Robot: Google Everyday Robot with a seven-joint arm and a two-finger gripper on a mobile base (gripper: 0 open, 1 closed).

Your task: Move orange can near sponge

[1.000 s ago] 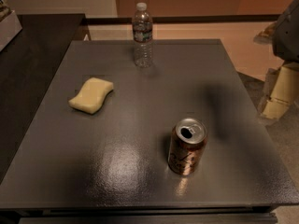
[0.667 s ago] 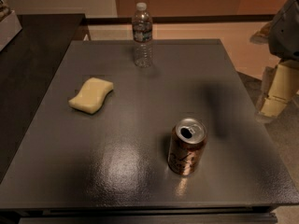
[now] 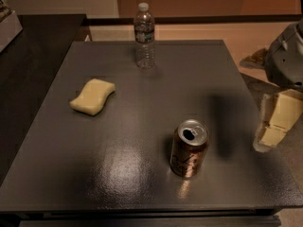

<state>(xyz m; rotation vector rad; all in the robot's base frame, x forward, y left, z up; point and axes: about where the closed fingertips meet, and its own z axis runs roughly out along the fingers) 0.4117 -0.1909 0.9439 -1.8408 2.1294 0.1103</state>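
The orange can [image 3: 189,148] stands upright on the dark grey table [image 3: 156,89], near the front right, its silver top open. The pale yellow sponge [image 3: 93,96] lies flat on the table's left side, well apart from the can. My gripper [image 3: 273,126], with cream-coloured pads, hangs beyond the table's right edge, to the right of the can and not touching it. It holds nothing that I can see.
A clear plastic water bottle [image 3: 144,35] stands upright at the table's far edge. A dark counter [image 3: 28,56] adjoins the table on the left. Tan floor lies beyond and to the right.
My gripper has dropped lower and moved slightly nearer the table's right edge. The can, sponge and bottle have not moved.
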